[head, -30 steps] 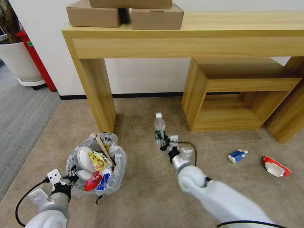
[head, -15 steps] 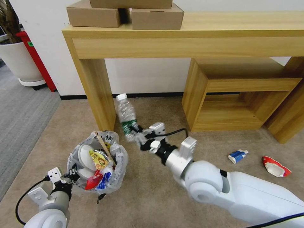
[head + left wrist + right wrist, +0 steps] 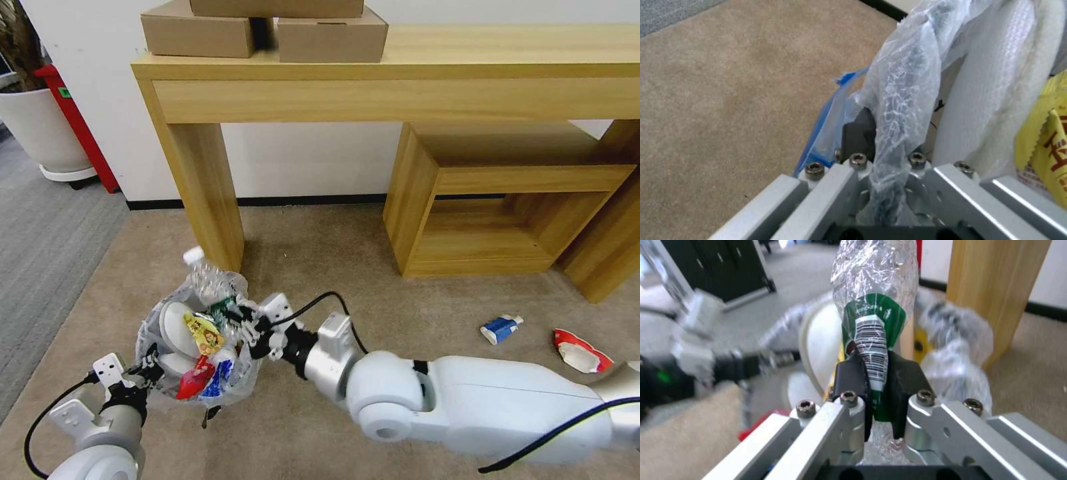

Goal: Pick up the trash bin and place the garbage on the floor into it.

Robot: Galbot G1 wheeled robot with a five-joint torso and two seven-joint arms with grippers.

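Observation:
The trash bin [image 3: 241, 363], lined with a crinkly clear bag [image 3: 907, 83], holds a white slipper [image 3: 175, 328], a yellow wrapper [image 3: 203, 333] and red and blue wrappers. My left gripper [image 3: 150, 370] is shut on the bin's near rim and bag, and the left wrist view shows that gripper [image 3: 882, 133] pinching the plastic. My right gripper [image 3: 243, 321] is shut on a crushed plastic bottle [image 3: 202, 275] with a green label, held tilted over the bin's far rim. In the right wrist view the bottle [image 3: 873, 280] stands between the black fingers [image 3: 849, 376]. A blue-white tube [image 3: 500, 328] and a red-white wrapper [image 3: 579, 351] lie on the beige carpet [image 3: 313, 413] at right.
A wooden table leg [image 3: 207, 193] stands just behind the bin. A low wooden shelf [image 3: 493, 200] is at the back right. Cardboard boxes [image 3: 267, 27] sit on the tabletop. A white plant pot [image 3: 40, 127] and grey striped carpet [image 3: 47, 247] lie at the left.
My right gripper carried the bottle from the middle of the carpet up and to the left, until it hangs over the bin. The left gripper kept its hold on the bin.

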